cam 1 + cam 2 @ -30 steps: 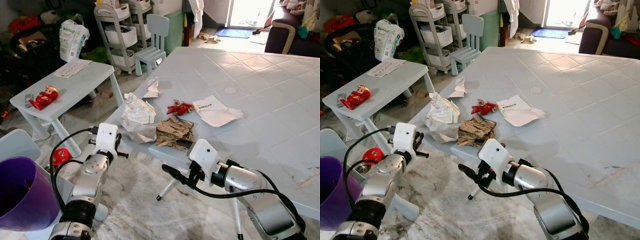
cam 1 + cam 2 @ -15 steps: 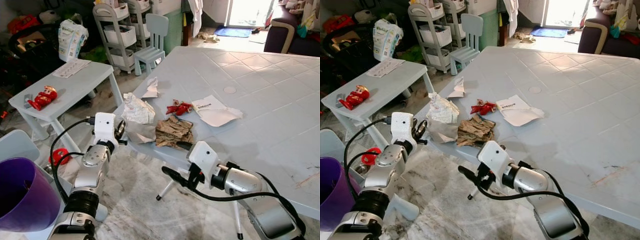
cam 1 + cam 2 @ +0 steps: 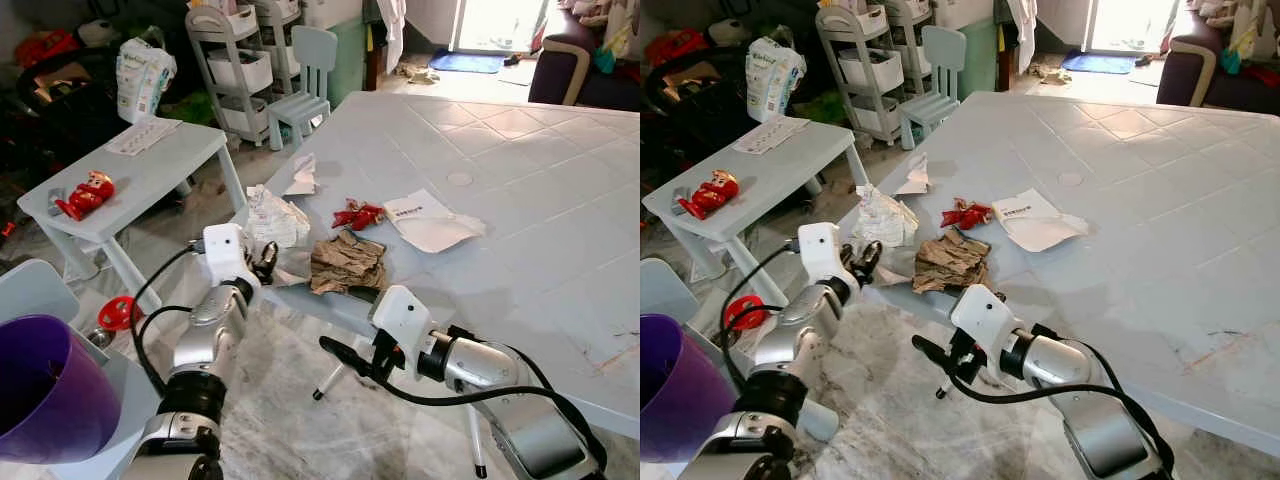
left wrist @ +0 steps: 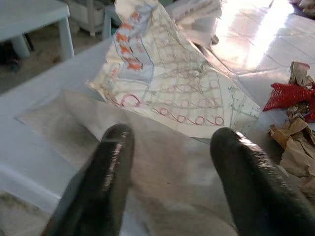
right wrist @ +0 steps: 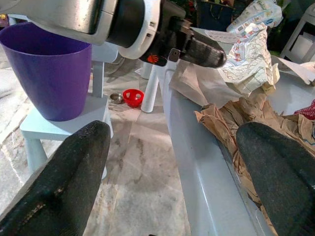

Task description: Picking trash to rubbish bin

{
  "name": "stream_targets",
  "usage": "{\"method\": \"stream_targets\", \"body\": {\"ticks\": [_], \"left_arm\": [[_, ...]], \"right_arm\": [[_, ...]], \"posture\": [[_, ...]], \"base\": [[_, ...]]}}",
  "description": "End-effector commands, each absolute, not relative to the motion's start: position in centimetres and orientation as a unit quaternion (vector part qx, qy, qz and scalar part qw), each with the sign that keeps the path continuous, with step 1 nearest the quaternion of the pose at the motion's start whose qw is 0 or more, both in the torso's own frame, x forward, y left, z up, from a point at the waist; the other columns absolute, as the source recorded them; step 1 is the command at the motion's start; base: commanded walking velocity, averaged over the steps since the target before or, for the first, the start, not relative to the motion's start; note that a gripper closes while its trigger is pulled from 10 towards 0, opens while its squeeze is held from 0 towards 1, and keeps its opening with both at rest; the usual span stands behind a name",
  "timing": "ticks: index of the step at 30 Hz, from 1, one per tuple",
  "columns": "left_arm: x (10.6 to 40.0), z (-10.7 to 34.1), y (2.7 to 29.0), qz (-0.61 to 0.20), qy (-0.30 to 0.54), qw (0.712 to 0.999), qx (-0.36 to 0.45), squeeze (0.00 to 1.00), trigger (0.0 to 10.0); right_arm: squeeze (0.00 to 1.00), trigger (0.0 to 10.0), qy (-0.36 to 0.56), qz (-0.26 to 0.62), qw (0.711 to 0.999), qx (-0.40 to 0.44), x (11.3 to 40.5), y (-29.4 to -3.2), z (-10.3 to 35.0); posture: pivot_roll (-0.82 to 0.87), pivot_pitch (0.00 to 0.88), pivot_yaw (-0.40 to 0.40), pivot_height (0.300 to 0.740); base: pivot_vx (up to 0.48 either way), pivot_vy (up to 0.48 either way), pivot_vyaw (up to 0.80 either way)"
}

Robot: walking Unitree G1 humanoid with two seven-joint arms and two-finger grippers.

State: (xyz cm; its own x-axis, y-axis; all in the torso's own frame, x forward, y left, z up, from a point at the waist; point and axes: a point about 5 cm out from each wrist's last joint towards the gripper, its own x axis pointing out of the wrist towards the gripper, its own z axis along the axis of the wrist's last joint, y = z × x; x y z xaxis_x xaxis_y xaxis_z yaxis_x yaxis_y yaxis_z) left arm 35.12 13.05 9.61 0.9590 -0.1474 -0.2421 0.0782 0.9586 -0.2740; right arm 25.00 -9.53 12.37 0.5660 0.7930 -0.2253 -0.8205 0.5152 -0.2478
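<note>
Cluttered room, pale tiled table (image 3: 520, 160) in front of me, with all the trash lying at its near-left corner. My left end effector (image 3: 266, 262) is at that corner, fingers (image 4: 114, 162) spread apart and holding nothing, poised over a grey sheet (image 4: 162, 167) that lies flat on the table, just short of the printed wrapper (image 3: 275, 218) crumpled beyond it. Beside these lie the brown paper (image 3: 347, 263), a red wrapper (image 3: 358, 214), a white sheet (image 3: 430, 222) and a small white scrap (image 3: 303, 177). My right end effector (image 3: 340, 352) hangs just off the near table edge, slightly above the tabletop level, fingers released and apart, gripping nothing. The purple bin (image 3: 45, 385) stands on a low stool to my far left, well apart from the trash. As far as I can judge, the task has hardly begun: every piece I can see is on the table, and the first pick is not yet made.
</note>
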Motion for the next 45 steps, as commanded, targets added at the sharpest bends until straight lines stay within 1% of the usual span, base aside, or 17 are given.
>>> {"method": "stream_targets", "body": {"ticks": [1, 4, 5, 9, 12, 13, 14, 17, 29, 45], "left_arm": [[35.4, 9.7, 13.6, -0.040, 0.140, 0.981, -0.126, 1.00, 10.0], [35.6, 9.0, 14.1, -0.017, 0.171, 0.979, -0.110, 1.00, 10.0], [35.5, 8.5, 14.2, -0.010, 0.191, 0.975, -0.111, 0.00, 10.0], [35.1, 7.2, 15.0, 0.018, 0.235, 0.966, -0.103, 0.00, 10.0], [34.9, 6.9, 15.1, 0.019, 0.242, 0.964, -0.112, 0.00, 10.0], [34.9, 6.8, 15.1, 0.016, 0.242, 0.962, -0.126, 0.00, 3.9], [34.9, 6.8, 15.0, 0.010, 0.238, 0.962, -0.136, 0.00, 0.0], [34.9, 7.1, 14.8, -0.003, 0.230, 0.963, -0.139, 0.00, 0.0], [35.2, 7.5, 14.7, -0.011, 0.215, 0.967, -0.133, 0.00, 0.0], [35.7, 9.5, 13.9, -0.041, 0.137, 0.982, -0.121, 0.00, 0.0]], "right_arm": [[0.00, 10.0, 0.034, 0.464, 0.869, -0.169, 25.0, -9.3, 12.8], [0.00, 10.0, 0.035, 0.463, 0.869, -0.170, 24.9, -9.3, 12.7], [0.00, 10.0, 0.035, 0.462, 0.869, -0.170, 24.9, -9.3, 12.7], [0.00, 10.0, 0.035, 0.462, 0.870, -0.172, 24.9, -9.3, 12.7], [0.00, 10.0, 0.035, 0.462, 0.869, -0.174, 25.0, -9.3, 12.7], [0.00, 10.0, 0.034, 0.462, 0.869, -0.175, 25.0, -9.3, 12.6], [0.00, 10.0, 0.034, 0.462, 0.869, -0.175, 25.1, -9.2, 12.6], [0.00, 10.0, 0.034, 0.462, 0.869, -0.176, 25.1, -9.2, 12.6], [0.00, 10.0, 0.032, 0.458, 0.871, -0.177, 25.2, -9.0, 12.5], [0.00, 10.0, 0.027, 0.445, 0.875, -0.190, 25.5, -9.2, 12.5]], "posture": [[-0.03, 0.026, 0.109, 0.740], [-0.04, 0.026, 0.112, 0.740], [-0.04, 0.025, 0.114, 0.740], [-0.03, 0.025, 0.115, 0.740], [-0.03, 0.021, 0.116, 0.740], [-0.03, 0.019, 0.116, 0.740], [-0.03, 0.019, 0.116, 0.740], [-0.03, 0.017, 0.118, 0.740], [-0.03, 0.020, 0.126, 0.740], [-0.03, 0.021, 0.127, 0.740]], "base": [[0.000, 0.000, 0.00], [0.000, 0.000, 0.00], [0.000, 0.000, 0.00], [0.000, 0.000, 0.00], [0.000, 0.000, 0.00], [0.000, 0.000, 0.00], [0.000, 0.000, 0.00], [0.000, 0.000, 0.00], [0.000, 0.000, 0.00], [0.000, 0.000, 0.00]]}}
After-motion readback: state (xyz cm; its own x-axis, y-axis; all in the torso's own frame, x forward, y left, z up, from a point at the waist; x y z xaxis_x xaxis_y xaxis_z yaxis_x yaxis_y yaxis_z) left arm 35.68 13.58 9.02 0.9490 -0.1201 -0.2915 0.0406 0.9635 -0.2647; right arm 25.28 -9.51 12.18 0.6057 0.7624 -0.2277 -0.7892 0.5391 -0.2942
